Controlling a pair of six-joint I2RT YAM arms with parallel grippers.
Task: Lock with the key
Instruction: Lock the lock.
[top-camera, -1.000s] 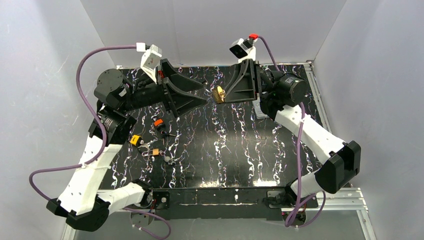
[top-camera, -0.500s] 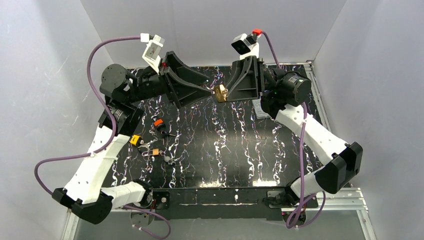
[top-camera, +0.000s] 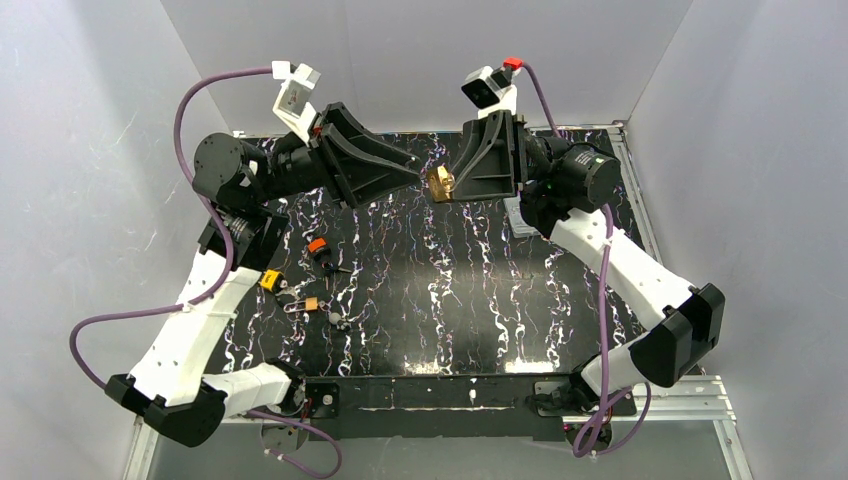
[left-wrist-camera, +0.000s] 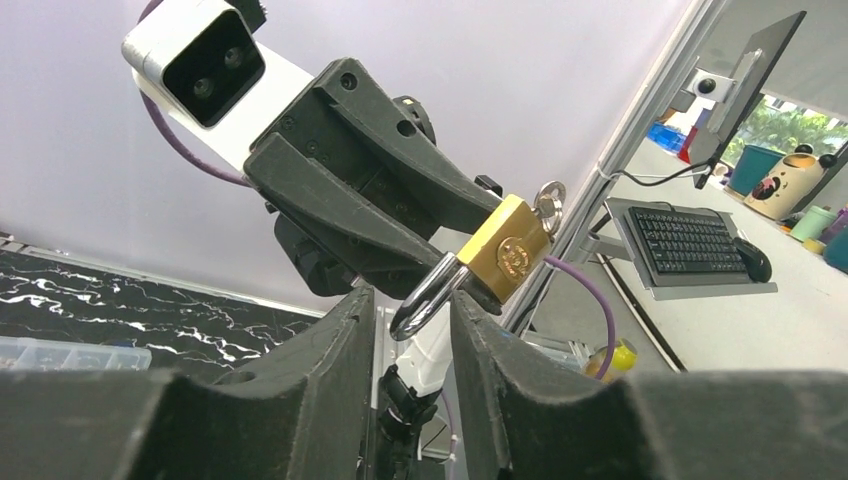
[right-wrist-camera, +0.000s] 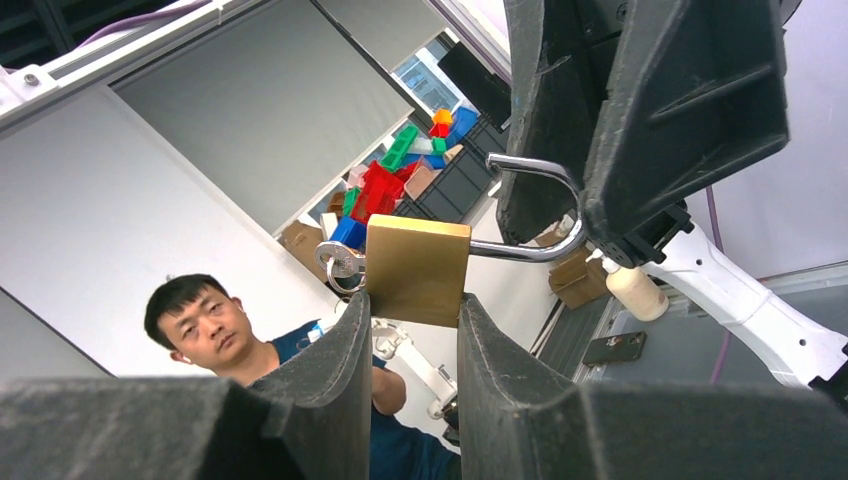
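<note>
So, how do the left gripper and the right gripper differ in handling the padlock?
The right gripper grips the padlock by its brass body; the left gripper surrounds its steel shackle. The right gripper's hold is plain; the left gripper's is unclear. Both meet at one padlock in mid-air.
</note>
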